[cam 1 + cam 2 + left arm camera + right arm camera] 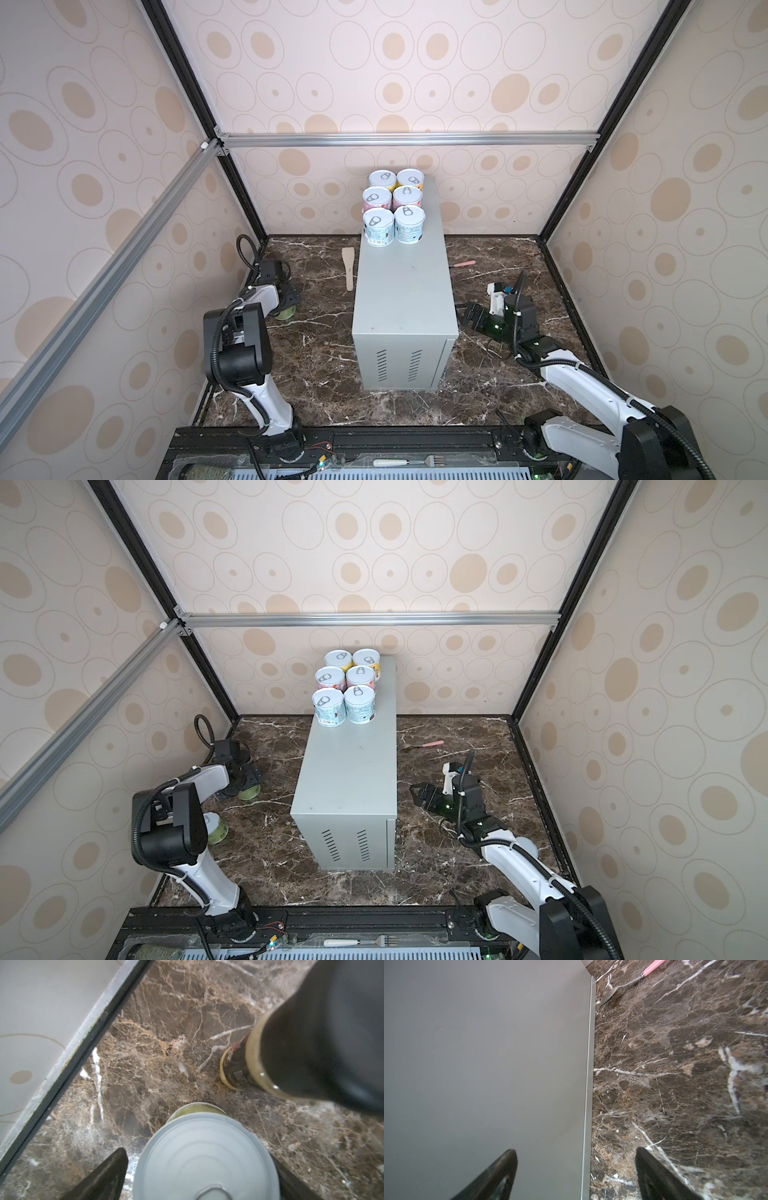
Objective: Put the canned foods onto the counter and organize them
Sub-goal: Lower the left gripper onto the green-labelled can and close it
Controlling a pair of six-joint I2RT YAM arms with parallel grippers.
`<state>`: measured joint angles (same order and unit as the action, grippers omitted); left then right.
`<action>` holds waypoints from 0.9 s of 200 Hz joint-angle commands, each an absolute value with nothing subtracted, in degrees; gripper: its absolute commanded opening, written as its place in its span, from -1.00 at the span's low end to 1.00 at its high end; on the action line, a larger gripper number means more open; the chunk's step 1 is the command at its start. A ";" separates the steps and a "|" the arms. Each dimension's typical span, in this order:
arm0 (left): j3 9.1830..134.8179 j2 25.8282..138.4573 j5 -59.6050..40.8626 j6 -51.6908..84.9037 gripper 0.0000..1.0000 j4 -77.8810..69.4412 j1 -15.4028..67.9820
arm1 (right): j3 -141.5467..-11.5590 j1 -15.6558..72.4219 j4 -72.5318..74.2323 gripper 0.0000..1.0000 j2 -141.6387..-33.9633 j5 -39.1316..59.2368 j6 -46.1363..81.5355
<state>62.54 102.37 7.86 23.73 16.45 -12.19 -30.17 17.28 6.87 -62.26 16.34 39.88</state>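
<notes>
left gripper (197, 1155) was seen spread astride a green-labelled, silver-lidded can (205, 1157) on the dark brown marble surface (166, 1043) | right gripper (576, 1150) was seen spread, empty, beside the light-grey metal counter (403, 299) | six pastel-labelled cans (378, 226) were grouped on its far end

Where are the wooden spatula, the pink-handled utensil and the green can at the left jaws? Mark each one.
wooden spatula (349, 272), in a top view, middle of its handle.
pink-handled utensil (653, 966), right wrist view, on the pink handle.
green can (205, 1157), left wrist view, on its silver lid.
</notes>
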 commanded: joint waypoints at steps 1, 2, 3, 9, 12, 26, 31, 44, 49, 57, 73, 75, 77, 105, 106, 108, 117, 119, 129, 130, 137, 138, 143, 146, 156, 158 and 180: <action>64.40 103.68 9.17 22.16 0.85 16.80 -12.73 | -29.59 17.14 8.00 0.82 -62.90 16.37 40.52; 64.41 103.74 9.20 22.11 0.85 16.75 -12.74 | -29.60 17.19 8.04 0.82 -62.87 16.32 40.47; 64.42 103.77 9.21 22.09 0.85 16.77 -12.74 | -29.57 17.16 8.06 0.82 -62.90 16.33 40.50; 64.42 104.04 9.27 21.98 0.84 16.64 -12.73 | -29.60 17.15 8.07 0.82 -62.93 16.35 40.52; 64.42 104.20 9.31 21.91 0.83 16.63 -12.74 | -29.63 17.14 8.03 0.82 -62.95 16.35 40.44; 64.68 104.82 9.40 21.71 0.82 16.78 -12.83 | -29.53 17.13 8.01 0.82 -62.97 16.26 40.45; 64.74 105.00 9.40 21.63 0.81 16.77 -12.83 | -29.53 17.15 8.00 0.82 -62.98 16.26 40.43; 64.86 105.42 9.40 21.37 0.81 16.53 -12.91 | -29.53 17.14 7.95 0.82 -62.92 16.28 40.43; 64.95 105.59 9.36 21.28 0.81 16.49 -12.92 | -29.53 17.14 8.00 0.82 -62.86 16.24 40.39; 65.10 105.89 9.56 21.22 0.81 16.67 -12.92 | -29.53 17.14 8.00 0.82 -62.78 16.23 40.47; 65.21 106.28 9.84 20.92 0.79 16.79 -13.01 | -29.60 17.16 7.99 0.82 -62.69 16.26 40.39; 65.21 106.29 9.84 20.92 0.78 16.83 -13.01 | -29.55 17.14 8.00 0.82 -62.74 16.26 40.40; 65.19 106.40 9.84 20.92 0.77 16.80 -13.01 | -29.54 17.14 8.00 0.82 -62.75 16.30 40.40; 65.30 106.40 10.04 20.78 0.61 16.79 -13.10 | -29.52 17.16 7.91 0.82 -62.49 16.26 40.34; 65.26 106.42 10.03 20.76 0.61 16.79 -13.10 | -29.48 17.15 7.91 0.82 -62.49 16.26 40.39; 65.23 106.43 10.02 20.86 0.60 16.81 -13.10 | -29.45 17.14 7.91 0.82 -62.49 16.30 40.35; 65.19 106.31 10.14 20.76 0.56 16.79 -13.10 | -29.45 17.14 7.91 0.82 -62.33 16.27 40.40; 65.19 106.23 10.12 20.75 0.56 16.83 -13.10 | -29.45 17.14 7.91 0.82 -62.38 16.22 40.40; 65.06 106.08 10.11 20.76 0.50 16.79 -13.10 | -29.48 17.13 7.95 0.82 -62.27 16.24 40.25; 65.05 106.04 10.11 20.75 0.50 16.74 -13.10 | -29.46 17.14 7.98 0.82 -62.25 16.25 40.25; 64.88 105.83 10.03 20.74 0.47 16.67 -13.10 | -29.36 17.14 8.00 0.82 -62.34 16.18 40.26; 64.87 105.82 10.02 20.74 0.47 16.68 -13.10 | -29.40 17.14 8.00 0.82 -62.37 16.13 40.26; 64.76 105.61 9.89 20.79 0.45 16.57 -13.10 | -29.35 17.13 8.04 0.82 -62.38 16.08 40.24; 64.70 105.51 9.85 20.87 0.44 16.55 -13.12 | -29.31 17.14 8.00 0.82 -62.39 16.03 40.22; 64.45 105.15 9.68 20.91 0.40 16.57 -13.09 | -29.40 17.14 8.05 0.82 -62.41 16.17 40.22; 64.39 105.06 9.67 20.96 0.39 16.49 -13.10 | -29.37 17.14 8.08 0.82 -62.45 16.24 40.22; 63.75 103.86 9.40 21.09 0.34 16.57 -13.10 | -29.36 17.19 8.09 0.82 -62.21 16.23 40.17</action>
<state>63.51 105.93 8.21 21.93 15.88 -12.49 -30.15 17.28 6.92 -62.72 16.34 39.86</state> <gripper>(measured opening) 0.764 0.909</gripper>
